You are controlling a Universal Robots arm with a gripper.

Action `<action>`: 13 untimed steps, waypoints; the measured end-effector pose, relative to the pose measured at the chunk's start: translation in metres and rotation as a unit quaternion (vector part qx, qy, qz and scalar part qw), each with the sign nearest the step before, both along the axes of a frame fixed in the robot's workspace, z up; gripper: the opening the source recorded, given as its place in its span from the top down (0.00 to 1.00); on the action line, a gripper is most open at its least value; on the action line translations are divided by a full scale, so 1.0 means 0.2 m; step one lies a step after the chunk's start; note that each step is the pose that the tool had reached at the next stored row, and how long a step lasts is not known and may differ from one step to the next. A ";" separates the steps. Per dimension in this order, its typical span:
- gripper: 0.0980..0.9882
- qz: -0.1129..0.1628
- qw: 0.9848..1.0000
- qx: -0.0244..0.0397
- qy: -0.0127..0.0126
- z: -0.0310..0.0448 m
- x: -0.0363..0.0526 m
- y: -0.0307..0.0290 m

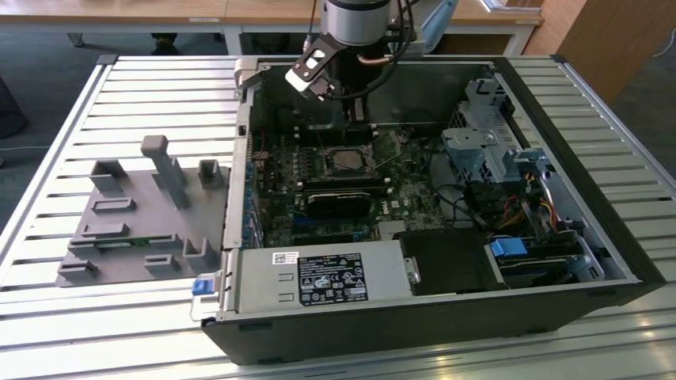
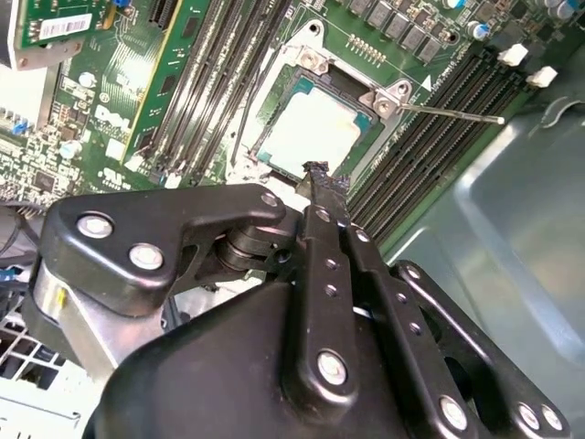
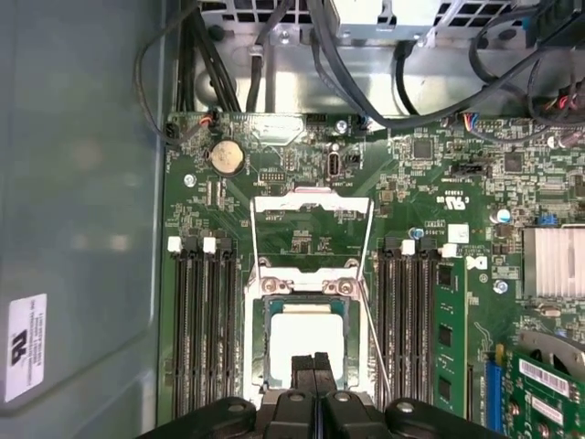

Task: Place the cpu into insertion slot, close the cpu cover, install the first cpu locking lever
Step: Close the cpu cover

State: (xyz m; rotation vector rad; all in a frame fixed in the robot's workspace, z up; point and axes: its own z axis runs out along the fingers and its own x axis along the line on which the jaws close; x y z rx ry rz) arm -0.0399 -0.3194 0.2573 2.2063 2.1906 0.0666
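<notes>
Gripper: fingers pressed together tip against tip in both wrist views, with nothing between them; clenched on itself, carrying nothing.
Gripper position: tips hang over the edge of the cpu nearest the arm. Whether they touch the chip or the socket, cannot tell.
Arm: in the exterior view it reaches down into the open computer case, above the motherboard.
cpu: seated flat and square in the insertion slot. Its silver top is bare and a thin green rim shows round it.
insertion slot: a dark frame hugs the chip, with a silvery metal surround outside that.
cpu cover: silvery frame on the far side of the socket from the fingers, swung up off the chip. Green board shows through its cut-out centre.
locking lever: thin metal rod leaving a socket corner and slanting out over the memory slots, not lying along the socket edge.
memory slots: long black rows flank the socket on both sides. A green module stands upright just past the rows on the lever's side.
coin cell: round and silver, on the board beyond the cover, near the case wall.
Outside the board: power supply with a white label at the case's near end. A grey fixture tray lies on the slatted table, to the exterior view's left of the case.
</notes>
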 end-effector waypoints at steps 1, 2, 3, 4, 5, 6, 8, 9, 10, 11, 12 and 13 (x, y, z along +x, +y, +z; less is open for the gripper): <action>0.99 0.000 1.000 0.000 0.000 0.000 0.000 0.000; 0.99 0.000 1.000 0.000 0.000 0.000 -0.001 -0.001; 0.99 0.000 1.000 0.000 0.000 0.000 -0.001 -0.003; 0.99 0.000 1.000 0.000 0.000 0.000 -0.001 -0.007; 0.99 0.000 1.000 0.000 0.000 0.000 -0.001 -0.013; 0.99 0.000 1.000 0.000 0.000 0.000 -0.001 -0.021; 0.99 0.000 1.000 0.000 0.000 0.000 -0.001 -0.040; 0.99 0.000 1.000 0.000 0.000 0.000 -0.001 -0.049; 0.99 0.000 1.000 0.000 0.000 0.000 -0.001 -0.056; 0.99 0.000 1.000 0.000 0.000 0.000 -0.001 -0.061; 0.99 0.000 1.000 0.000 0.000 0.000 0.000 -0.064; 0.99 0.000 1.000 0.000 0.000 0.000 0.005 -0.064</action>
